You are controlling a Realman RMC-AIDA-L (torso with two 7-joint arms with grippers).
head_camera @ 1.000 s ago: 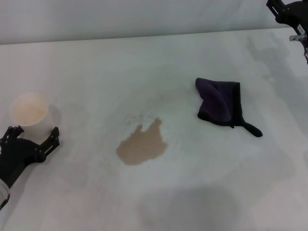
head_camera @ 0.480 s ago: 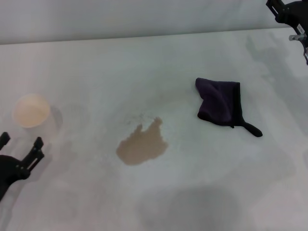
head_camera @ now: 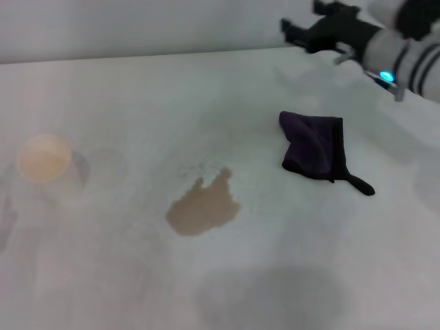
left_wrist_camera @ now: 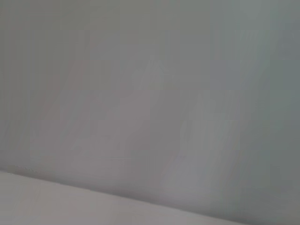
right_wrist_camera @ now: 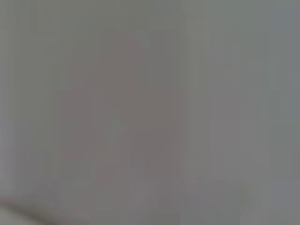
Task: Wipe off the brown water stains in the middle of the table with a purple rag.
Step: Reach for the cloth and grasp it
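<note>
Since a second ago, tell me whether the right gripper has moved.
Yes. The right gripper has swung in from the head view's far right corner toward the middle, now above the far table edge, beyond the purple rag.

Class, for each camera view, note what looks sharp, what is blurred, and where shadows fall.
Head view: purple rag and brown water stains are fairly sharp; the right gripper above the table's far edge is motion-blurred; the paper cup looks soft; a grey shadow lies near the front edge. Left wrist view: grey wall with a clear slanting table edge along the bottom. Right wrist view: nearly featureless grey blur.
</note>
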